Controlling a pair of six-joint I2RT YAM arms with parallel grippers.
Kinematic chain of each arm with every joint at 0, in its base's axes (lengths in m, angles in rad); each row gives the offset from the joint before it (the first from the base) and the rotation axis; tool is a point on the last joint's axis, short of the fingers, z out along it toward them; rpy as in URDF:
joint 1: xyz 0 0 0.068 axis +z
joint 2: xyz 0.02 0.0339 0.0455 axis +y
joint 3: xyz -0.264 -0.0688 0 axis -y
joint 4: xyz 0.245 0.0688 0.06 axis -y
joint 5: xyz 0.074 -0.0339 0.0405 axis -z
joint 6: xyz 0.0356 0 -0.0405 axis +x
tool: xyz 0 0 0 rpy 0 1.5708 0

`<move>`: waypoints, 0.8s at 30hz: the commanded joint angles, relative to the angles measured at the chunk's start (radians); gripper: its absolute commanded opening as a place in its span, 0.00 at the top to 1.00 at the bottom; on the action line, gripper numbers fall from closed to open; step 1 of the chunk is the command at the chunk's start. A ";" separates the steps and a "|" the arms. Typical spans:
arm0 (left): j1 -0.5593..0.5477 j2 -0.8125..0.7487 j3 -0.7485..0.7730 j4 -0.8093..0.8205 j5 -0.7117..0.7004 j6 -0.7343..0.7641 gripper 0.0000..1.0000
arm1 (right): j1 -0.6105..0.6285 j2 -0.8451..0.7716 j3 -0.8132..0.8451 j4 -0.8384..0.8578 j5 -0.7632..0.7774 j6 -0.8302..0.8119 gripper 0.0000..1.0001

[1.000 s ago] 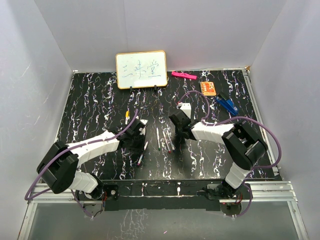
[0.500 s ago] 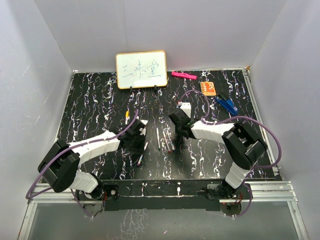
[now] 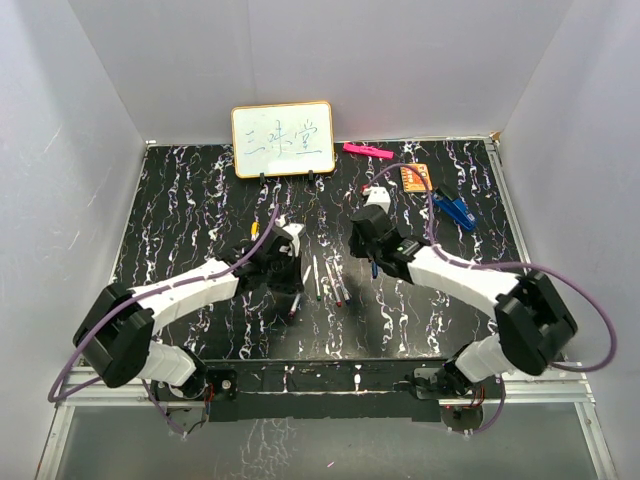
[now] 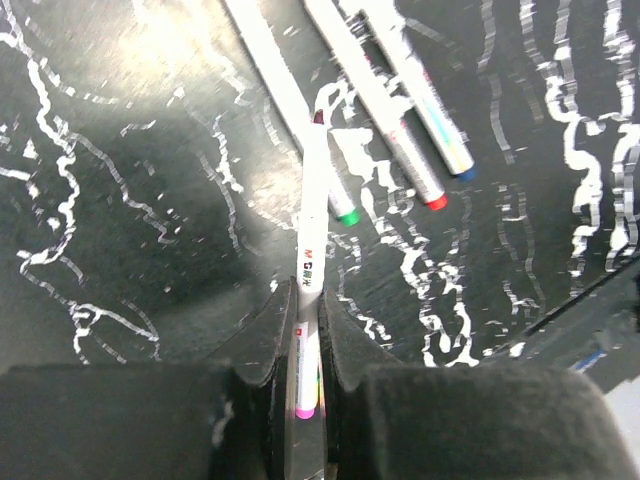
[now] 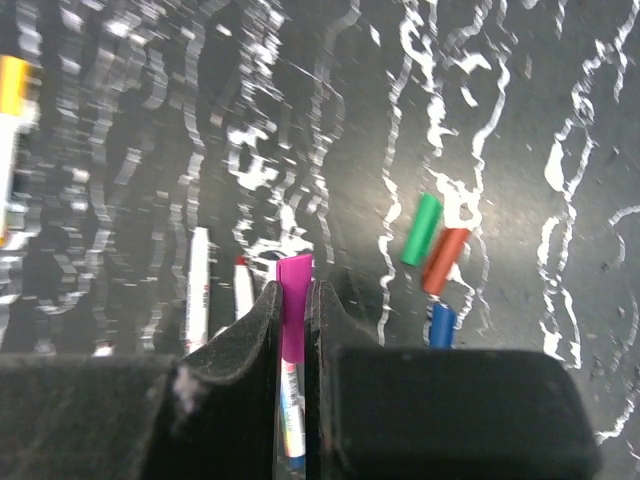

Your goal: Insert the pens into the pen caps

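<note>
With the left gripper (image 4: 308, 330) clamped on a pen (image 4: 311, 220), tip jutting forward, and the right gripper (image 5: 293, 300) clamped on the purple cap (image 5: 295, 275) — both over the middle of the table (image 3: 200, 200) — align tip with cap mouth, then push straight, no tilt.

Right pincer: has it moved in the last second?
Yes. The right pincer has shifted toward the back of the table, nearer the whiteboard.
</note>
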 commanded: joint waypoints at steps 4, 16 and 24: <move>-0.011 -0.131 -0.068 0.248 0.132 -0.019 1.00 | 0.003 -0.226 -0.156 0.389 -0.147 -0.018 1.00; -0.046 -0.197 -0.141 0.546 0.218 -0.099 1.00 | 0.039 -0.286 -0.243 0.701 -0.258 -0.008 1.00; -0.051 -0.220 -0.157 0.565 0.184 -0.116 1.00 | 0.061 -0.288 -0.245 0.747 -0.239 -0.017 1.00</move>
